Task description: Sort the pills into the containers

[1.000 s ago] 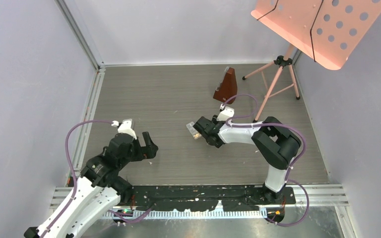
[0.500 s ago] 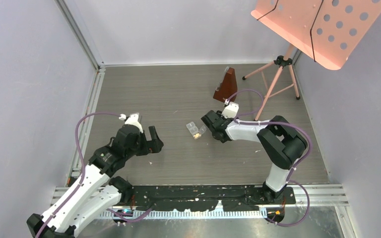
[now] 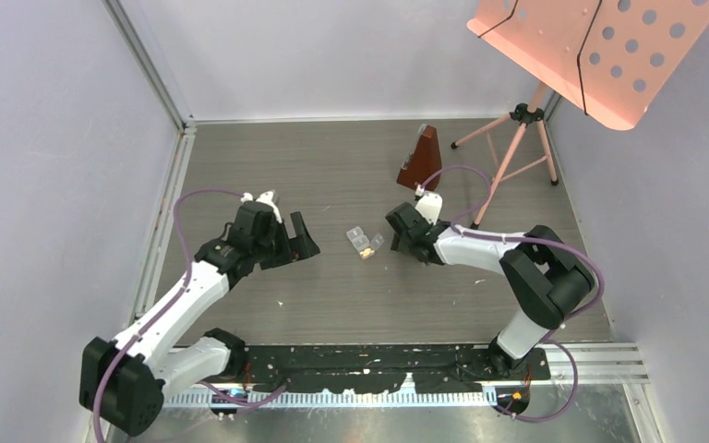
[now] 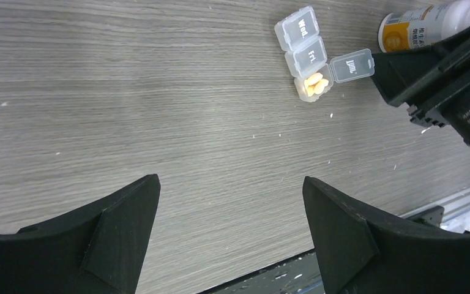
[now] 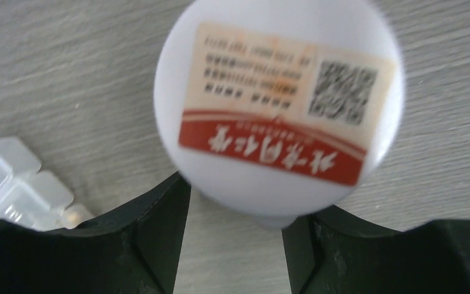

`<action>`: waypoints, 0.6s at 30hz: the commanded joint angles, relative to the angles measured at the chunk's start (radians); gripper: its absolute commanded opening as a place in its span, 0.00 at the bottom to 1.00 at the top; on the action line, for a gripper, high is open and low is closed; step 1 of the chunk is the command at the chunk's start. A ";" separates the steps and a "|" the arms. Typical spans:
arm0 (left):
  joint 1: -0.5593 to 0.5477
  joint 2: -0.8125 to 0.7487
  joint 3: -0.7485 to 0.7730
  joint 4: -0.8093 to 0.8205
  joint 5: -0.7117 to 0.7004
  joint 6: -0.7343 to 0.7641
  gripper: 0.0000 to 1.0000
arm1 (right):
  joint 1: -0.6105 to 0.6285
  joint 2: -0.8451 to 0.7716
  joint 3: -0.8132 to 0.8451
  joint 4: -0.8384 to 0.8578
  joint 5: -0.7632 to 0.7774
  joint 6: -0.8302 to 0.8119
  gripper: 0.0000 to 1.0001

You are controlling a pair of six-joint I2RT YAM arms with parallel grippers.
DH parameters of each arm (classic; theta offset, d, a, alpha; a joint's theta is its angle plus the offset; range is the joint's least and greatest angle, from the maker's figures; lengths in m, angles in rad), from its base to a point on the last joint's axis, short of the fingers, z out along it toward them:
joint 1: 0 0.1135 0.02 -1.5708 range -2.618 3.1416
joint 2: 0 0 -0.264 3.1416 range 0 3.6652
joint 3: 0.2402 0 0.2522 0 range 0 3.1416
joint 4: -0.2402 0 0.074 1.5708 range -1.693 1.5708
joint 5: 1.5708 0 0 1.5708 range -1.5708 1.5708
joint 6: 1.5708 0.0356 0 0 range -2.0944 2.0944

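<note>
The container is a clear strip box (image 3: 362, 242) of three compartments on the table's middle. In the left wrist view (image 4: 306, 55) two lids are closed and the third stands open over several yellowish-orange pills (image 4: 315, 84). Its edge shows in the right wrist view (image 5: 12, 184). My left gripper (image 3: 297, 242) is open and empty (image 4: 231, 179), left of the box and apart from it. My right gripper (image 3: 399, 231) is just right of the box, closing (image 5: 235, 202) on the white pill bottle (image 5: 275, 104) with the orange label (image 4: 404, 30).
A brown metronome (image 3: 422, 159) stands at the back. A pink music stand (image 3: 591, 51) on a tripod (image 3: 517, 148) stands at the back right. Walls close the table on three sides. A black strip (image 3: 369, 369) runs along the near edge.
My left arm has reached forward and to the right, nearer the box. My right gripper has turned beside the box, with the bottle.
</note>
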 commanded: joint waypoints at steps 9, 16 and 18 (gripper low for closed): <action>0.018 0.283 0.070 0.309 0.231 -0.124 0.80 | 0.005 -0.102 -0.043 -0.102 -0.318 0.077 0.56; 0.018 0.444 0.109 0.394 0.262 -0.136 0.66 | 0.005 -0.082 -0.006 -0.104 -0.349 0.119 0.41; 0.017 0.484 0.114 0.418 0.262 -0.142 0.65 | 0.004 -0.070 0.016 -0.145 -0.317 0.149 0.40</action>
